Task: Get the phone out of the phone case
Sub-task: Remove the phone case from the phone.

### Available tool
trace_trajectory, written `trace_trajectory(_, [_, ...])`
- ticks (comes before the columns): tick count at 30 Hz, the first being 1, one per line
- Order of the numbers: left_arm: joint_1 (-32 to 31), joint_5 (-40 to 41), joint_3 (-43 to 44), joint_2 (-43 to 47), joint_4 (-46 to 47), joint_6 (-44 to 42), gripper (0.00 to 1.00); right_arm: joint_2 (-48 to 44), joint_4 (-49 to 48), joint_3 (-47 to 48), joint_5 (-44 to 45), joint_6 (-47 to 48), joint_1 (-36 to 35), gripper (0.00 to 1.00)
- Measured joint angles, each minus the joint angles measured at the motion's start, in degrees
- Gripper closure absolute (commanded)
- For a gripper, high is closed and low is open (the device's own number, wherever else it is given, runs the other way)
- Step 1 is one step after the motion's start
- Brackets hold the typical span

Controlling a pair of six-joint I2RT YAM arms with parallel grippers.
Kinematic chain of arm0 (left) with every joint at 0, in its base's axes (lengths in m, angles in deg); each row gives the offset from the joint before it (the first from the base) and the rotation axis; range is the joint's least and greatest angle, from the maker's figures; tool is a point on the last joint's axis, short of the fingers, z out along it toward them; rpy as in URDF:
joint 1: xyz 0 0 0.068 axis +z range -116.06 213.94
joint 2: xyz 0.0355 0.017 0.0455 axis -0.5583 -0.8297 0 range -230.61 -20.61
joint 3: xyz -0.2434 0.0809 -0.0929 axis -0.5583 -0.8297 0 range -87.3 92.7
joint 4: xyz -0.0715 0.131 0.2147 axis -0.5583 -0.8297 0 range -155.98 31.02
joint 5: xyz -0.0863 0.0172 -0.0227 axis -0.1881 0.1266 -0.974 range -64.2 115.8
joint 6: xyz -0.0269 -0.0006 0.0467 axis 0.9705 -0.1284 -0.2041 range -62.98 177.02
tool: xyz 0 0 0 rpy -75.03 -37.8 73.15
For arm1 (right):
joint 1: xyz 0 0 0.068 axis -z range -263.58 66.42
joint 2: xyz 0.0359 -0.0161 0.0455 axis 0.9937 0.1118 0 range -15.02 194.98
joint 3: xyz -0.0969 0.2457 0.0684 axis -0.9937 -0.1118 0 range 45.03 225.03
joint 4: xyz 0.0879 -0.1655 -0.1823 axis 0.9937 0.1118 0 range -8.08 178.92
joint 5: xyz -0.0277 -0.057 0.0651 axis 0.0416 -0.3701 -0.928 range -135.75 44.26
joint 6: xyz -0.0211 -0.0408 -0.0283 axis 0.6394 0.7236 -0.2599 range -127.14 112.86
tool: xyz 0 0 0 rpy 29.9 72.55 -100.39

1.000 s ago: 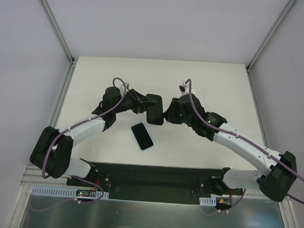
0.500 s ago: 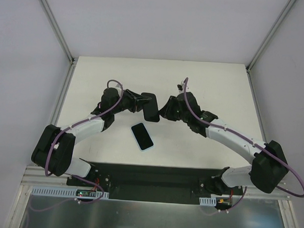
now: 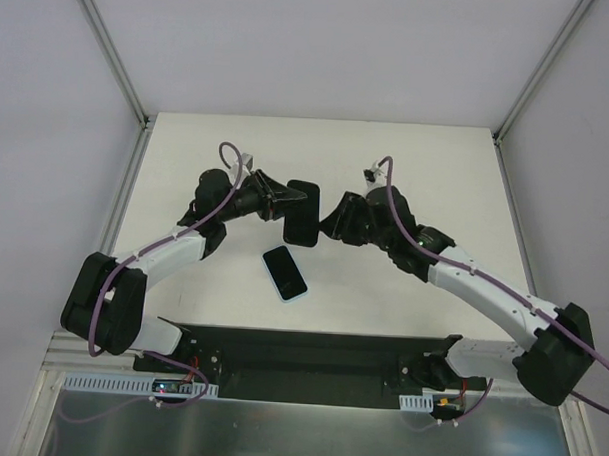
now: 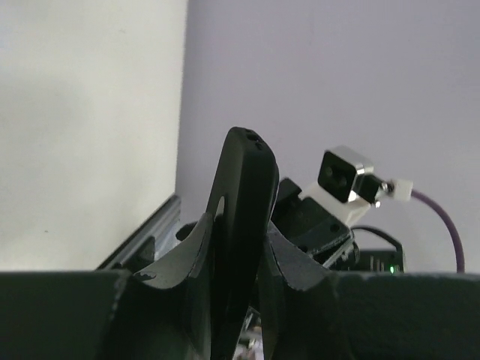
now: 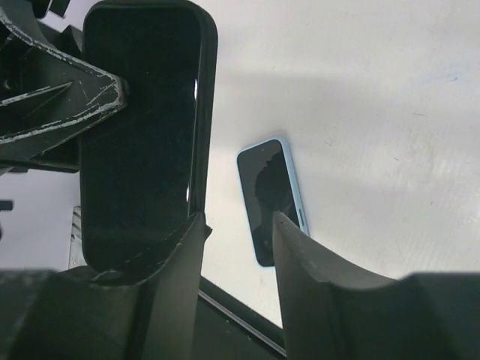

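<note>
We hold the phone case aloft
Left gripper clamps it; right gripper, jaws apart, sits just beside its edge; the phone lies on the table nearby.

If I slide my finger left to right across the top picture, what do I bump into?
Left gripper → black phone case → right gripper. The phone lies nearer, at an angle to the case, so I skipped it.
</note>
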Motion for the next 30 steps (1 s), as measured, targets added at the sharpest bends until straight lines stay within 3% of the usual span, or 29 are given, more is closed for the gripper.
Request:
trace_trajectory(3, [0.0, -4.1, 0.5, 0.0, 5.4, 0.6, 1.00, -4.3, 4.6, 1.6, 0.2, 1.0, 0.0, 0.41])
trace_trajectory(9, [-0.4, -6.1, 1.1, -0.2, 16.1, 3.7, 1.00, -13.2, 6.8, 1.0, -3.8, 0.7, 0.2, 0.39])
trace_trajectory(14, [-0.3, -3.7, 1.6, -0.4, 19.9, 5.5, 1.00, -19.4, 1.5, -8.9, -9.1, -3.9, 1.0, 0.35])
trace_trajectory(19, [-0.3, -1.9, 2.3, -0.4, 21.0, 6.1, 1.00, -19.1, -6.0, -15.6, -13.2, -9.9, 1.3, 0.36])
trace_trajectory(30, [0.0, -0.4, 2.3, 0.5, 18.5, 5.6, 1.00, -18.4, -19.5, -12.8, -15.9, -12.7, 1.3, 0.33])
